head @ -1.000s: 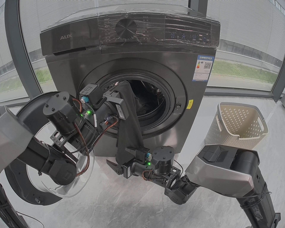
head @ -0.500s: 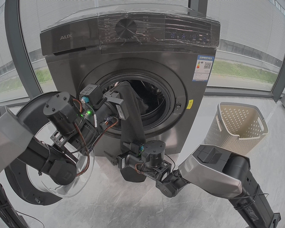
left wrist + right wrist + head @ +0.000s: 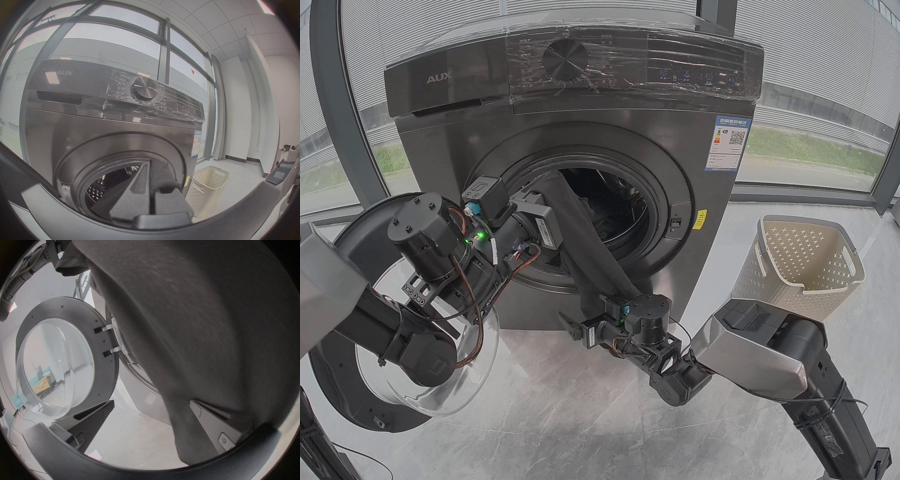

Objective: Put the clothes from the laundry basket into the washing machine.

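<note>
Clothes are nearly in: one dark garment (image 3: 584, 240) is hanging from the drum mouth of the one washing machine (image 3: 700, 187), trailing down its front. On the left gripper (image 3: 153, 178) the jaws are clamping its upper end; on the right gripper (image 3: 586, 315) they are gaping wide, with cloth draping over one finger. The trailing end is probably needing a lift inside next. The one laundry basket (image 3: 800, 262) is looking empty.

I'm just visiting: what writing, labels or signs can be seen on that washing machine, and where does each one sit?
Brand logo: pale capital letters on the washing machine's drawer front, upper left.
Energy label: blue-and-white sticker with a square code, right of the door opening; print too small to read.
Yellow sticker: beside the door latch; too small to read.
Panel symbols: right of the dial, under film; too small to read.
</note>
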